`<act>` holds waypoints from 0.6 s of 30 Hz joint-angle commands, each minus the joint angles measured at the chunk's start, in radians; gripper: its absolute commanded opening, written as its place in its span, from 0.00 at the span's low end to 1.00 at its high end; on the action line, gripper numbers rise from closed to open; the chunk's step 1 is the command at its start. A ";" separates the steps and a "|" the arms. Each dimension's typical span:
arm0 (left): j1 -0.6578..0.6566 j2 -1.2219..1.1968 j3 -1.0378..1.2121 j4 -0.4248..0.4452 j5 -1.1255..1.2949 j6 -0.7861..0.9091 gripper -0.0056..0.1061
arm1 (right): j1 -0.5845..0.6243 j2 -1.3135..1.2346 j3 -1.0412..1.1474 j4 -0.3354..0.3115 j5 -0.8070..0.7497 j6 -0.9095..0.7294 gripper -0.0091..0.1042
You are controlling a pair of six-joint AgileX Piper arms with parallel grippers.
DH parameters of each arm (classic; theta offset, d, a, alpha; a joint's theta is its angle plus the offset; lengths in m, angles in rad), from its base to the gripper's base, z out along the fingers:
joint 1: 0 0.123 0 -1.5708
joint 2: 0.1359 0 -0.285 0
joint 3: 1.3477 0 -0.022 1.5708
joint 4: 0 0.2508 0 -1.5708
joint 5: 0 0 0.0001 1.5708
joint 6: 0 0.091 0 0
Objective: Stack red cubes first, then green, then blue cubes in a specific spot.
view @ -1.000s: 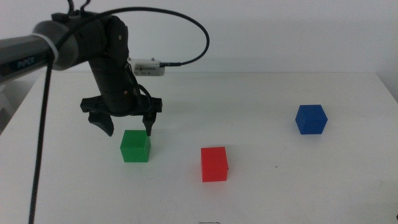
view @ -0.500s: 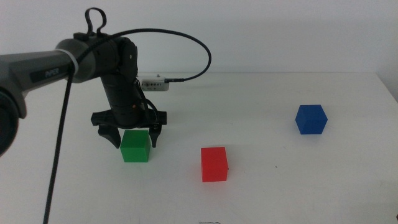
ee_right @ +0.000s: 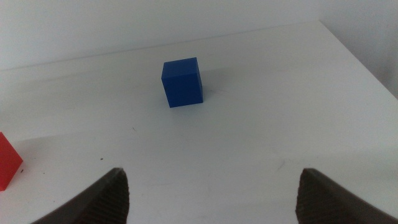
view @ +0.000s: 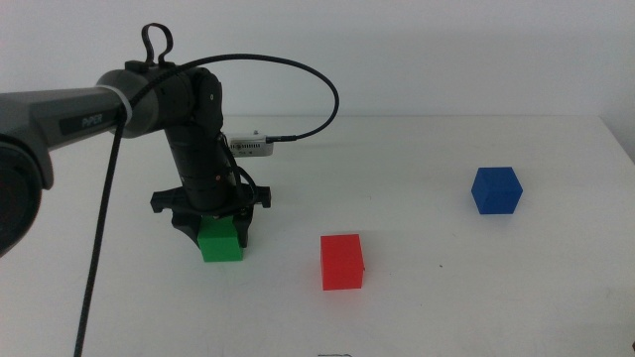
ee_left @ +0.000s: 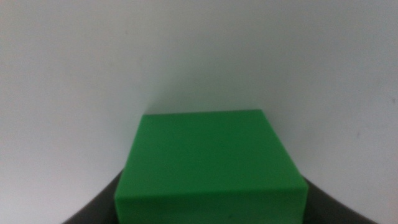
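red cube (view: pixel 342 262): nearest in the middle view, flat on the white table (view: pixel 476 288), same place as 1.0 s ago; only its corner shows at the edge of the right wrist view (ee_right: pixel 7 167).
green cube (view: pixel 220 240): just left of red, a clear gap between them, resting on the table; same spot as earlier, but its top is now covered by the left gripper. In the left wrist view it fills the space between the jaws (ee_left: pixel 208 163).
left gripper (view: pixel 211 226): 1.0 s ago it hung above and behind green with jaws spread wide; 0.5 s ago it was lower, straddling green; now it has dropped right over green, a jaw at each side. Jaws narrowed around green; whether they actually press on it I cannot tell.
left arm (view: pixel 189 119): comes in from the left, more upright over the cube than before.
blue cube (view: pixel 495 189): far right, well apart from the others, unmoved.
right gripper (ee_right: pixel 211 186): not seen in the middle view; in its wrist view the jaws stand wide apart, nothing between them, blue (ee_right: pixel 182 81) beyond.
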 commanded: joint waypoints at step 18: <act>-0.188 -0.274 -0.055 -0.013 0.119 -0.279 0.04 | -0.007 -0.014 -0.010 -0.010 -0.075 -0.010 0.83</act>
